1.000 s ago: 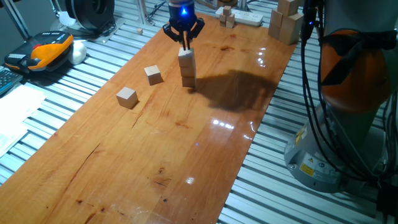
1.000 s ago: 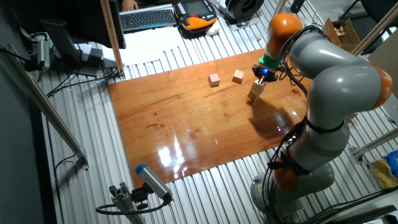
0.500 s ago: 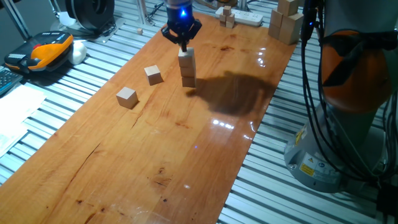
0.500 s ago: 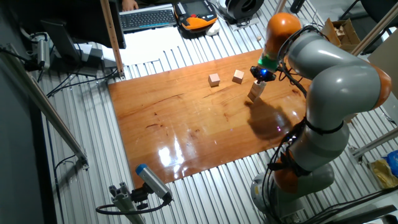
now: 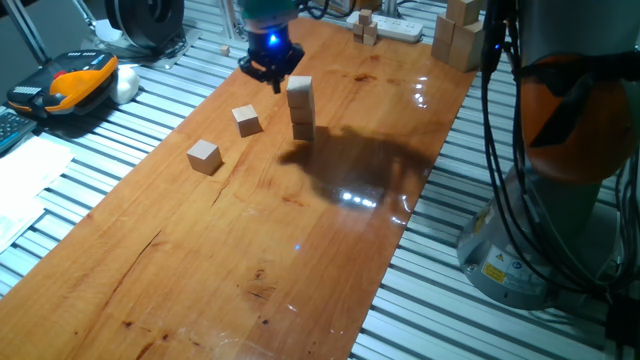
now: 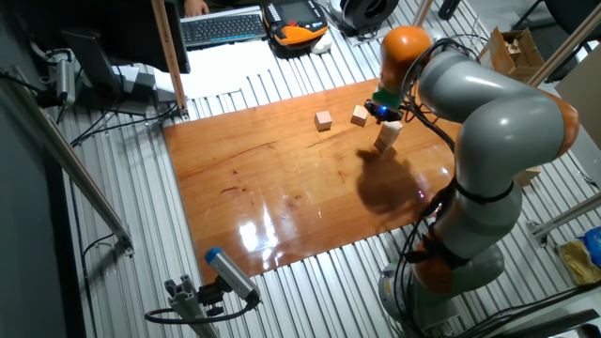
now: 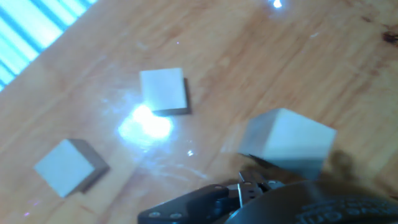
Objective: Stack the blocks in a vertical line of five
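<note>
Upright stack of blocks (image 5: 300, 108) on desk (image 5: 250, 250), two loose blocks (image 5: 247, 120) beside, hand (image 5: 270, 72) empty, grip unclear

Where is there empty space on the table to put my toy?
The near half of the wooden table is bare, from the loose blocks toward the camera. It is crowded around the stack, where the gripper hovers, and at the far end by the power strip.

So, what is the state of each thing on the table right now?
Stack: three blocks high, upright, free of the gripper.
Near loose block: flat on the table, apart from the stack.
Far loose block: flat on the table, alone.
Gripper: beside the stack top, holding nothing.
</note>
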`<act>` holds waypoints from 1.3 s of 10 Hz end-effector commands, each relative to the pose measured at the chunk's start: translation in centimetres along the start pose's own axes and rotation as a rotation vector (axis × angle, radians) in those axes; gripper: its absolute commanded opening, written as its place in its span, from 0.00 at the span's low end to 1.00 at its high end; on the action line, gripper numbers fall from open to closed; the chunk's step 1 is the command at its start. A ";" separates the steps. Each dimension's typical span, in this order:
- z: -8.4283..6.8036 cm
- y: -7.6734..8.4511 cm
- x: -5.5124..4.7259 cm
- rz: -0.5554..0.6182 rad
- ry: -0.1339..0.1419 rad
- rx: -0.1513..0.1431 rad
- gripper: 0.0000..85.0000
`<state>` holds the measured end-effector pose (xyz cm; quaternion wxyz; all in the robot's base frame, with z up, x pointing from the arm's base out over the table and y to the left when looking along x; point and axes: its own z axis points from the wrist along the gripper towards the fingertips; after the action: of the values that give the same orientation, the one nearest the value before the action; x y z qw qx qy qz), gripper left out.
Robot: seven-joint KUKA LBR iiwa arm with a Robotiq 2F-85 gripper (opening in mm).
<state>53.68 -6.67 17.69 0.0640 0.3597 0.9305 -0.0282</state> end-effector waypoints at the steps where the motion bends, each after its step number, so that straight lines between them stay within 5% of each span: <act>1: 0.3 0.4 0.0 -0.010 0.007 -0.022 0.00; 13: 4.8 3.8 -1.1 0.014 -0.001 0.011 0.00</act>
<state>57.53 -5.04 13.12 0.0623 0.3668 0.9276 -0.0335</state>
